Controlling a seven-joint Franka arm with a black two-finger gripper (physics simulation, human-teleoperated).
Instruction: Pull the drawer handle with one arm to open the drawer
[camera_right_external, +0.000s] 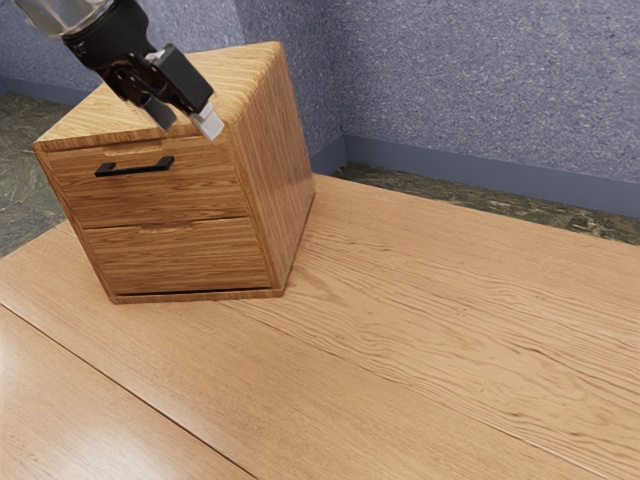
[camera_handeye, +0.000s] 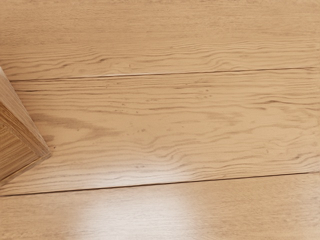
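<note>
A wooden cabinet (camera_right_external: 255, 120) with two drawers stands on the table at the exterior view's left. The upper drawer (camera_right_external: 200, 185) carries a black bar handle (camera_right_external: 134, 167), and its front sits flush with the cabinet. The lower drawer (camera_right_external: 180, 255) has no handle that I can see. My black gripper (camera_right_external: 187, 122) hangs open just above and in front of the cabinet's top front edge, up and to the right of the handle and not touching it. Nothing is between its fingers. A corner of the cabinet (camera_handeye: 15, 145) also appears in the wrist view, standing on the table.
The wooden table (camera_right_external: 420, 330) spreads wide in front of and to the exterior view's right of the cabinet. Its boards (camera_handeye: 175, 125) lie under my hand. A blue-grey wall (camera_right_external: 480, 70) with a baseboard stands behind.
</note>
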